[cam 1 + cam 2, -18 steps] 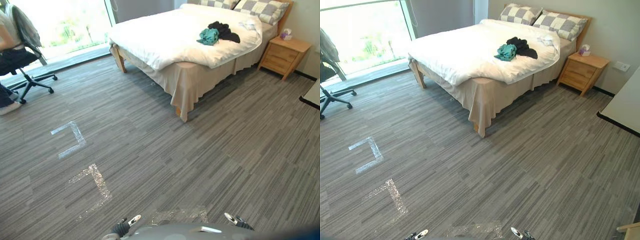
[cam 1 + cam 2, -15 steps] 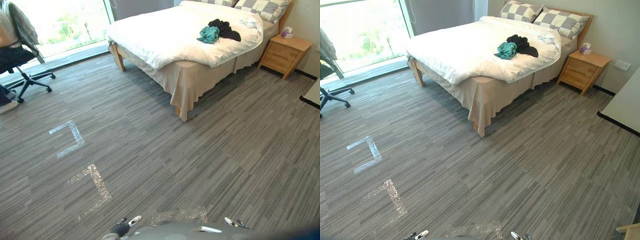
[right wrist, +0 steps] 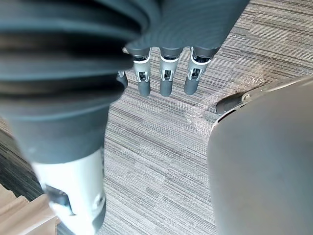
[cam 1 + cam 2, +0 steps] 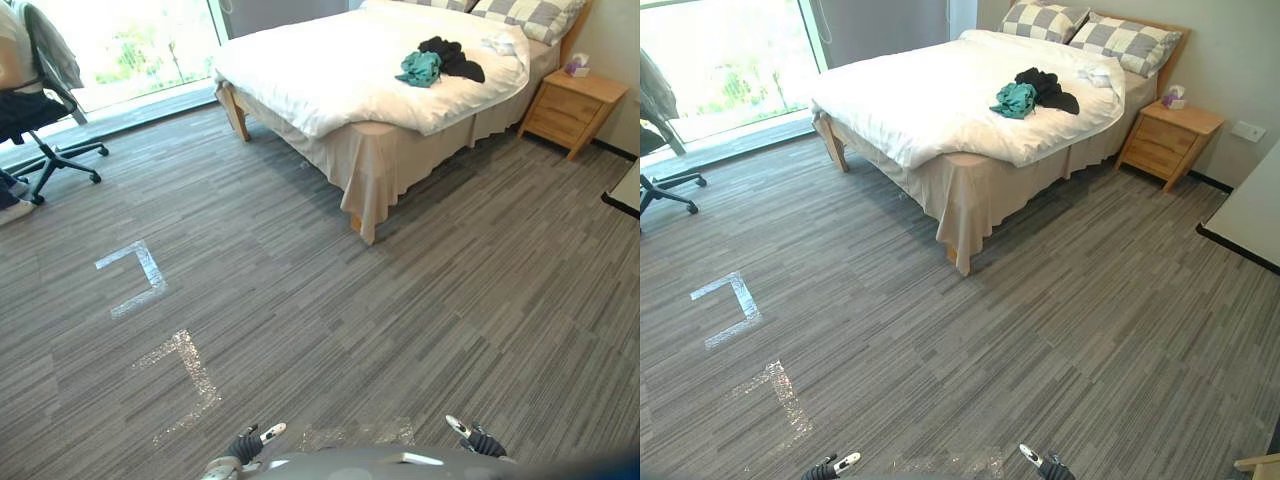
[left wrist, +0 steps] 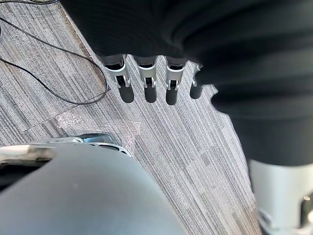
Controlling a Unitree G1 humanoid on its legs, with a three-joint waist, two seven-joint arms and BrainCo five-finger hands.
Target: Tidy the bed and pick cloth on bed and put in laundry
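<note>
A bed (image 4: 330,75) with a white duvet stands across the room at the upper middle. A teal cloth (image 4: 418,68) lies bunched on the duvet, touching a black cloth (image 4: 452,58) beside it. Checked pillows (image 4: 1090,32) rest at the headboard. My left hand (image 5: 146,81) hangs over the grey striped floor with straight fingers and holds nothing. My right hand (image 3: 166,73) hangs the same way, open and empty. Both hands are far from the bed, low at my sides.
A wooden nightstand (image 4: 575,105) with a tissue box stands to the right of the bed. A person sits on an office chair (image 4: 45,120) at the far left by the window. Tape marks (image 4: 135,280) lie on the floor. A white wall section (image 4: 1245,215) juts in at right.
The camera has shifted slightly; the bed and cloths lie as before. Both hands show a little higher at the lower edge of the eye views.
</note>
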